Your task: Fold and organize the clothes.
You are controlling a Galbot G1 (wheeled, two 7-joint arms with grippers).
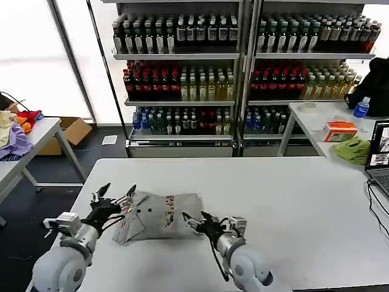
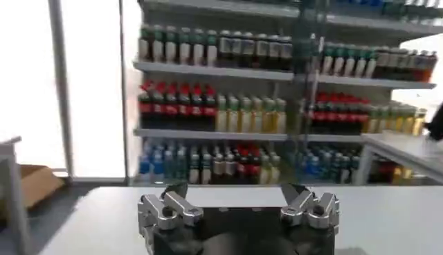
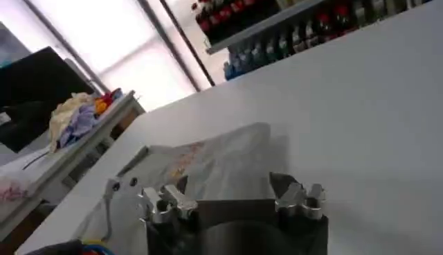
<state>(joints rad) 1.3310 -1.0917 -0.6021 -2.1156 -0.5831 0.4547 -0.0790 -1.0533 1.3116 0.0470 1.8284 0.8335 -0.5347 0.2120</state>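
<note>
Left gripper (image 1: 113, 193) spread wide beside the folded light grey cotton shirt (image 1: 159, 214); right gripper (image 1: 194, 219) gapes at its opposite edge. Pinch both edges evenly, I'd say, above the white counter (image 1: 292, 201).

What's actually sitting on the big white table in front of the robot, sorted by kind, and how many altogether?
Grey shirts, partly folded: 1, the shirt
Laptops, at the table's right edge: 1, the laptop
Total: 2
</note>
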